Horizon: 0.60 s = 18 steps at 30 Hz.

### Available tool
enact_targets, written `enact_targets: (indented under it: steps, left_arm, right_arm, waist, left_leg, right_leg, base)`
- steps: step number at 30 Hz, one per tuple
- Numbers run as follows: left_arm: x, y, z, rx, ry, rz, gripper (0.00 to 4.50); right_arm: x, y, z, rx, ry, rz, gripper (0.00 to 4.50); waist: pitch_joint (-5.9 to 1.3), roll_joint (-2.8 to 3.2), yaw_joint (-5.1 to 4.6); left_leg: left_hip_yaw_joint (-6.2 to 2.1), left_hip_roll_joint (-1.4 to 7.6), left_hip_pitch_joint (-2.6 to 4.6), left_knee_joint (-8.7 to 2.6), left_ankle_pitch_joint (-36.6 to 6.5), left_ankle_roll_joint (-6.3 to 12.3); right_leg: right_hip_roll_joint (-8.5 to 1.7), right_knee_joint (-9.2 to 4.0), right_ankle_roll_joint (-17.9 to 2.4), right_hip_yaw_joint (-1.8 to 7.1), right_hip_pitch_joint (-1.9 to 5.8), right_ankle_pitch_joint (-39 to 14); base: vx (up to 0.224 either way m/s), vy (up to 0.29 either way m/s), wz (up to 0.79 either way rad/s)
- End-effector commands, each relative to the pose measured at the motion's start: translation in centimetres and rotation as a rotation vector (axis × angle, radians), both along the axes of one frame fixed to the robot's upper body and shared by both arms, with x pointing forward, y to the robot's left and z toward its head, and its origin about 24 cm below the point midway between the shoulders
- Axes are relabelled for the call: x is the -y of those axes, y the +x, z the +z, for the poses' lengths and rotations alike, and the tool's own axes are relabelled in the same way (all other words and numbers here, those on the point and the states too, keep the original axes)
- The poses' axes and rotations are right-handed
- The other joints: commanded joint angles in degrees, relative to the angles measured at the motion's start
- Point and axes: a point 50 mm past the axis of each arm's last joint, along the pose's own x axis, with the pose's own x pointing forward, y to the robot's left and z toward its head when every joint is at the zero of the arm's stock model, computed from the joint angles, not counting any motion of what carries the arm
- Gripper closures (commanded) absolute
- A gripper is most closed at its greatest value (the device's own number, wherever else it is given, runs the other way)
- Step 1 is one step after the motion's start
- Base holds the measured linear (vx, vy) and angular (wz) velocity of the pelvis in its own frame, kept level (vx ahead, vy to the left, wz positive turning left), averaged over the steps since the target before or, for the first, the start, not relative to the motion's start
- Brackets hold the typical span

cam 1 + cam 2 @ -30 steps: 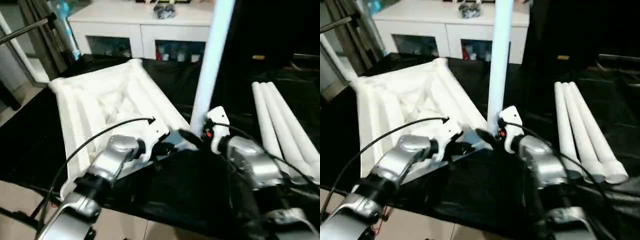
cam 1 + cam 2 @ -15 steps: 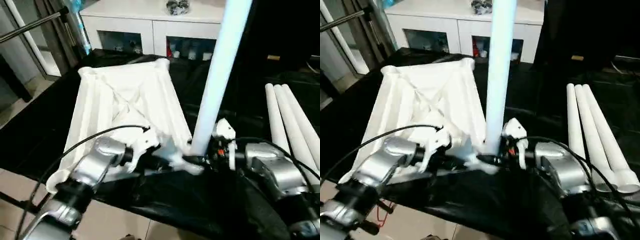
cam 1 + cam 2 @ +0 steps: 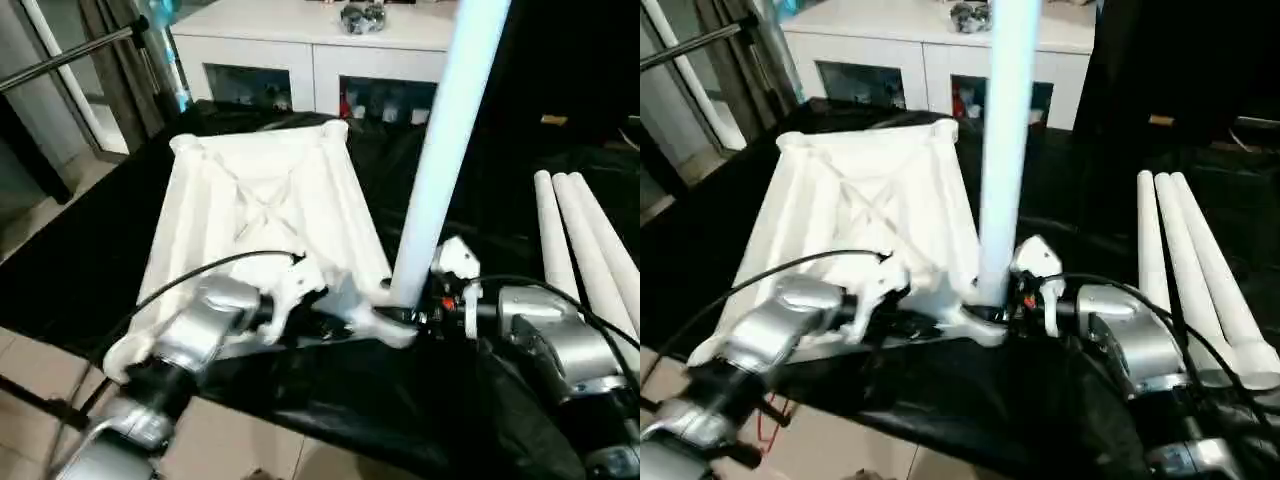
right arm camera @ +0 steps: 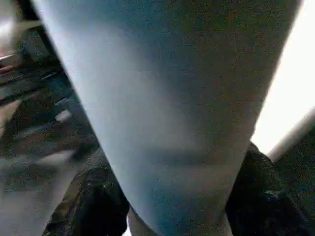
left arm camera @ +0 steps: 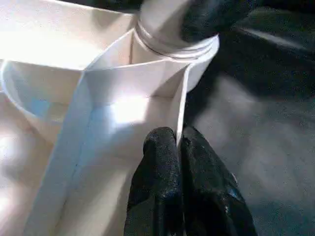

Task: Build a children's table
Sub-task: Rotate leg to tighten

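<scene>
The tabletop (image 3: 262, 215) lies upside down on the black-draped counter (image 3: 90, 260), its ribbed underside facing up: a white plastic rectangle with raised walls, crossing ribs in the middle and round sockets at the corners. One leg (image 3: 440, 150), a long white tube, stands upright in the near corner socket (image 5: 172, 46), where a ringed collar meets the socket rim. The left hand (image 5: 179, 162) has its two black fingers pressed together on the thin outer wall of the tabletop just beside that socket, one finger on each side of the wall. The right hand (image 4: 172, 201) sits at the foot of the upright leg with a finger on either side of the tube, close against it. Three more legs (image 3: 585, 250) lie side by side on the counter to the right, well apart from the tabletop, their wide ends toward the robot. A white cabinet (image 3: 300, 50) stands beyond the counter.
</scene>
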Motion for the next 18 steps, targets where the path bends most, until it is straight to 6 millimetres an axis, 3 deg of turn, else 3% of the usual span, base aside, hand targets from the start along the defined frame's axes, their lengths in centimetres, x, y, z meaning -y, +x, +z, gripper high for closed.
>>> enact_targets:
  steps: [1, 3, 4, 10, 11, 14, 18]
  left_arm:
    - [0.8, 1.7, 1.0, 0.060, -0.005, 0.176, 4.50]
    - [1.7, 2.1, 1.0, 0.066, -0.009, 0.222, 4.50]
    - [2.2, 2.2, 1.0, 0.070, -0.009, 0.241, 4.50]
    - [4.2, 2.2, 1.0, 0.083, -0.034, 0.238, 4.50]
    - [4.2, 2.1, 1.0, 0.084, -0.034, 0.221, 4.50]
    - [3.8, 1.7, 1.0, 0.085, -0.039, 0.180, 4.50]
    - [3.2, 1.3, 1.1, 0.086, -0.051, 0.123, 4.50]
  right_arm:
    - [-3.1, -0.8, -2.8, -0.101, -0.001, 0.010, 2.39]
    - [-3.5, 0.2, -3.8, -0.096, -0.049, -0.137, 2.41]
    - [-3.9, 0.6, -4.3, -0.098, -0.055, -0.203, 2.46]
    - [-5.7, 1.8, -5.4, -0.160, -0.067, -0.435, 2.50]
    - [-6.1, 1.7, -5.3, -0.162, -0.044, -0.416, 1.95]
    - [-6.5, 1.5, -4.7, -0.172, 0.031, -0.342, 1.61]
    - [-6.1, 1.5, -3.9, -0.113, 0.028, -0.258, 1.37]
  waist:
    - [-2.55, -0.92, -0.37]
    - [-2.26, -0.98, -0.97]
    - [-2.04, -0.76, -1.86]
    - [-1.94, -0.55, -3.21]
    - [-1.98, -0.57, -3.31]
    - [-2.07, -0.47, -3.34]
    - [-2.51, -0.50, -3.23]
  left_leg:
    - [-1.33, 3.00, 0.82, -4.22, -13.9, 1.65]
    - [-1.46, 2.88, 0.84, -4.36, -16.3, 0.78]
    - [-1.66, 2.66, 1.39, -4.45, -20.2, -0.36]
    - [-2.09, 2.56, 1.68, -4.71, -24.0, -0.54]
    - [-2.08, 2.56, 1.72, -4.70, -24.2, -0.44]
    - [-2.21, 2.78, 1.39, -4.92, -24.2, 0.09]
    - [-2.01, 3.11, 0.81, -5.06, -20.4, 0.99]
  right_leg:
    - [-4.90, -5.13, -11.5, 2.59, 2.02, -17.0]
    - [-5.06, -5.54, -10.3, 2.56, 2.03, -21.4]
    - [-4.98, -6.16, -9.1, 2.37, 1.66, -26.6]
    - [-4.93, -6.85, -7.1, 2.40, 1.16, -30.1]
    - [-4.91, -6.91, -7.0, 2.43, 1.13, -30.2]
    - [-5.04, -6.75, -7.2, 2.60, 1.35, -28.6]
    - [-5.04, -5.90, -9.6, 2.81, 2.00, -20.3]
  base:
    - [0.000, 0.000, 0.00]
    - [0.000, 0.000, 0.00]
    - [0.000, 0.000, 0.00]
    - [0.000, 0.000, 0.00]
    - [0.000, 0.000, 0.00]
    - [0.000, 0.000, 0.00]
    - [0.000, 0.000, 0.00]
